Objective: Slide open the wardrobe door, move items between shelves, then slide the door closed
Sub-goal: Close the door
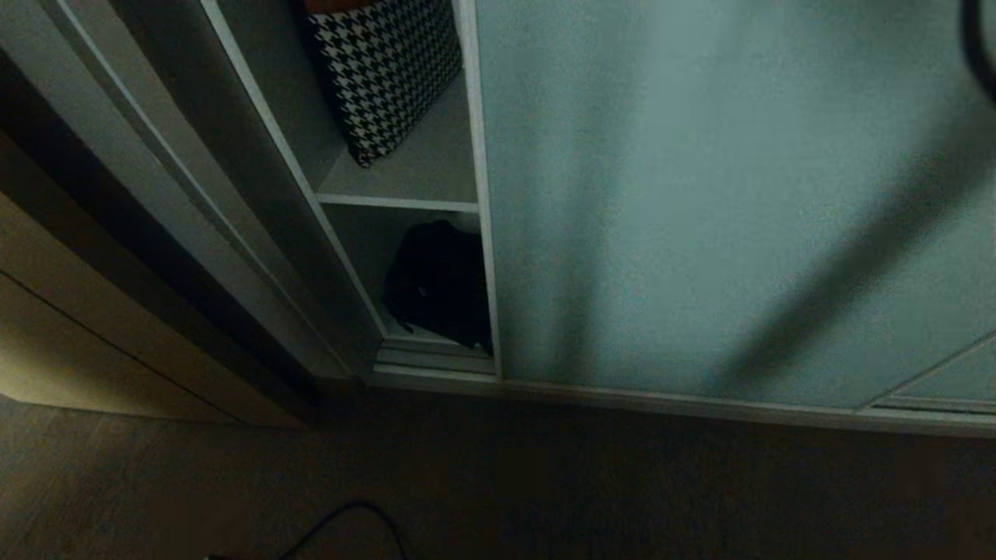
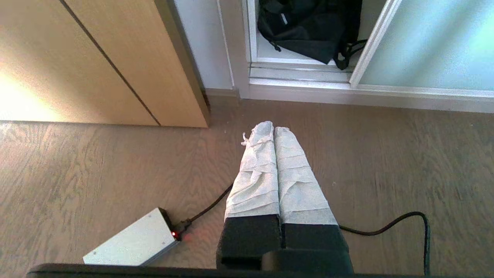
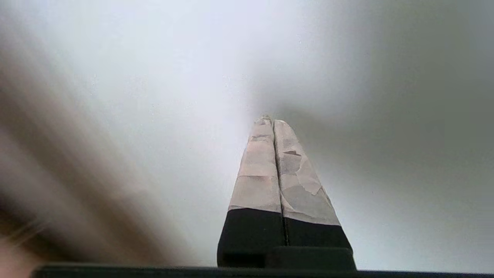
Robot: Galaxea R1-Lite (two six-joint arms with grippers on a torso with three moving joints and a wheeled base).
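Frosted blue-green, the sliding wardrobe door [image 1: 700, 194] fills the head view from 12 to 4 o'clock, stiff and slick, probably best pushed at its pale frame edge, while the right gripper [image 3: 272, 121] and parked left gripper [image 2: 273, 129] both stand closed, empty.

The left gripper [image 2: 273, 129] points downward, its two tape-wrapped fingers [image 2: 254, 170] pressed flat together along their whole length and holding nothing. The right gripper [image 3: 272, 120] is likewise closed, its wrapped fingers [image 3: 258, 170] meeting tip to tip with nothing between them. Neither gripper shows in the head view.
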